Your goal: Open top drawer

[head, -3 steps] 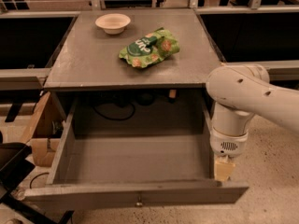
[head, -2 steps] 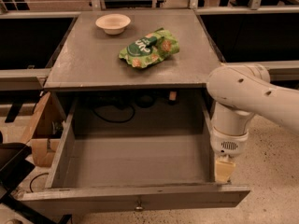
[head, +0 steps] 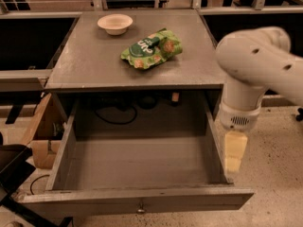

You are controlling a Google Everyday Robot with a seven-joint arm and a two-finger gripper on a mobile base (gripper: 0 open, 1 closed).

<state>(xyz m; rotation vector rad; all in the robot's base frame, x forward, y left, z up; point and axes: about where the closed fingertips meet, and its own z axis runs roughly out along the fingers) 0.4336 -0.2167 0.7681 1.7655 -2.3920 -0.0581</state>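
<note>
Currently, the top drawer [head: 137,162] stands extended toward the near side, directly below the tabletop [head: 90,63]. Its deep grey box is exposed from above: the floor, the left wall and the right wall are all visible. The flat front panel [head: 85,203] lies at the near edge of the scene and carries one small round brass knob [head: 140,207] at its centre. The far end of the box sits under the tabletop's near edge, where dark cables [head: 113,115] hang in the shadowed recess.

The pincer [head: 235,151] hangs pointing down, just outside the drawer's right wall and close to the near right corner. Contact with the wall cannot be confirmed. It holds nothing visible, and whether it is set wide or narrow cannot be told. The white arm [head: 255,65] rises from it and fills the right side of the scene, in front of the tabletop's right edge.

On the tabletop, a green snack bag [head: 151,48] lies right of centre. A pale bowl [head: 115,23] stands upright farther back and to the left, apart from the bag.

Left of the drawer, a cardboard box [head: 42,126] rests on the ground. A speckled floor [head: 277,178] extends to the right of the drawer.
</note>
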